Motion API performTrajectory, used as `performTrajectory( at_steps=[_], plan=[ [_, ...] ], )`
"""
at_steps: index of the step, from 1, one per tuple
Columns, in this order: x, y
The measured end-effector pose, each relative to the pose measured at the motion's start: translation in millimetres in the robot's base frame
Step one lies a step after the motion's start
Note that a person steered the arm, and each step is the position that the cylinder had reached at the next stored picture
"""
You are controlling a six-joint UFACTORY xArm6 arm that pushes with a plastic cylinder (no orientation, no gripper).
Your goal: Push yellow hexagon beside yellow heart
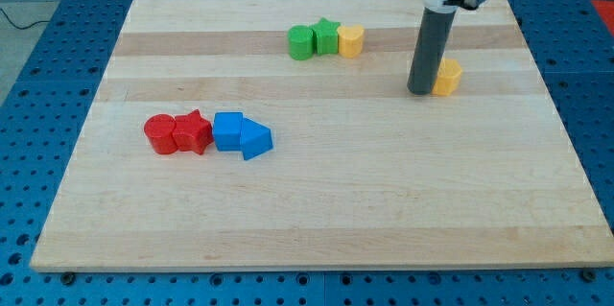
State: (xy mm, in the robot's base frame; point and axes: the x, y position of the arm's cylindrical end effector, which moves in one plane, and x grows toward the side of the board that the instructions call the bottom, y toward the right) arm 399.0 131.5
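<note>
A yellow block that looks like the hexagon [448,77] lies at the view's upper right, partly hidden by the dark rod. My tip [422,91] rests on the board, touching or almost touching this block's left side. The other yellow block, apparently the heart [351,40], lies further to the upper left, at the right end of a row of three blocks. About two blocks' width of bare board lies between the rod and the heart.
A green star [328,35] and a green round block [301,42] sit directly left of the heart. At the view's left a red round block [160,134], red star [193,132], blue square block [227,130] and blue triangle [256,140] form a row. The wooden board [384,200] lies on a blue perforated table.
</note>
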Motion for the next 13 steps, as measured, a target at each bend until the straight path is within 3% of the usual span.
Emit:
performTrajectory(
  at_steps=[1,2,4,6,7,9,10,11,12,13],
  plan=[
    [27.8,0.7],
    [29.8,28.9],
    [-36.3,30.4],
    [7.3,54.3],
    [-9.5,71.7],
    [-68.7,24.1],
    [-71.5,1.3],
    [-57.9,19.0],
    [-58.5,73.9],
    [-93.7,104.2]
  ],
)
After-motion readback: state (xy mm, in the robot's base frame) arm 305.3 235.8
